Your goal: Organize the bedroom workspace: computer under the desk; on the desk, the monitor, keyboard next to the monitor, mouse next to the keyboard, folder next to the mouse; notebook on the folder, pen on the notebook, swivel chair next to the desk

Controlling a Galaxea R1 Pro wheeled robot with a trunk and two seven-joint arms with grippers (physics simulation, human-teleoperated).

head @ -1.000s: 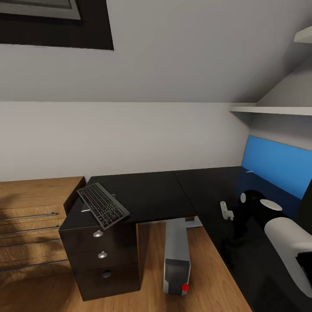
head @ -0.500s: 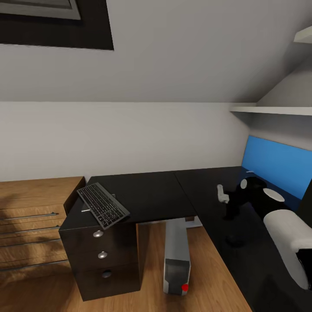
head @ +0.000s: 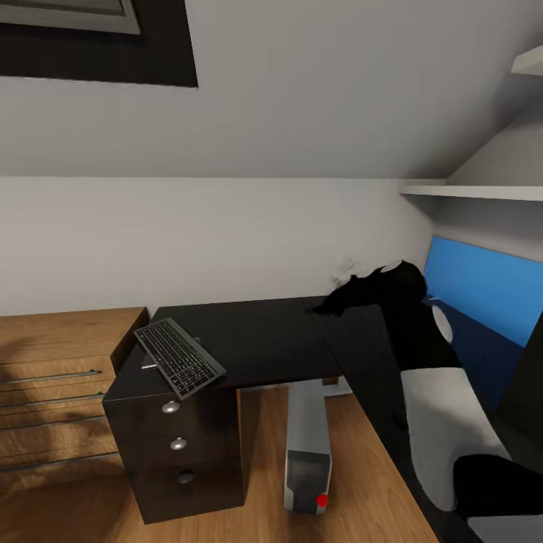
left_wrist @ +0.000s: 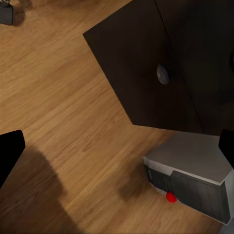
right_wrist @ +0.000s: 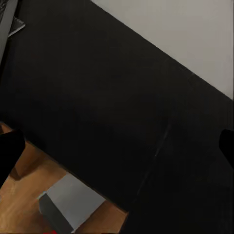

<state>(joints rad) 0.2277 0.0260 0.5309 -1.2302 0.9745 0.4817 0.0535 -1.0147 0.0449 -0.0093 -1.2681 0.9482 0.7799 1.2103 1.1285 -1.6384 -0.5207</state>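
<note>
A grey keyboard point(head: 179, 356) lies askew on the left end of the black L-shaped desk point(head: 264, 339), with its corner over the front edge. The grey computer tower point(head: 308, 445), marked by a red button, stands on the floor under the desk. My right gripper point(head: 343, 296) hovers, blurred, above the desk's inner corner. In the right wrist view the gripper point(right_wrist: 117, 148) is open over the bare desk top point(right_wrist: 97, 97), with the keyboard's corner point(right_wrist: 4, 19) at the edge. My left gripper point(left_wrist: 117, 151) is open above the floor beside the computer point(left_wrist: 195, 178).
A dark drawer unit point(head: 181, 452) with round knobs carries the desk's left end. A wooden dresser point(head: 53, 385) stands to its left. A blue panel point(head: 483, 290) backs the desk's right wing, under a white shelf point(head: 467, 192). Wooden floor point(left_wrist: 63, 107) lies below.
My right arm has risen from low over the desk's right wing and swung left and farther away, toward the desk's inner corner. The keyboard and computer have not moved.
</note>
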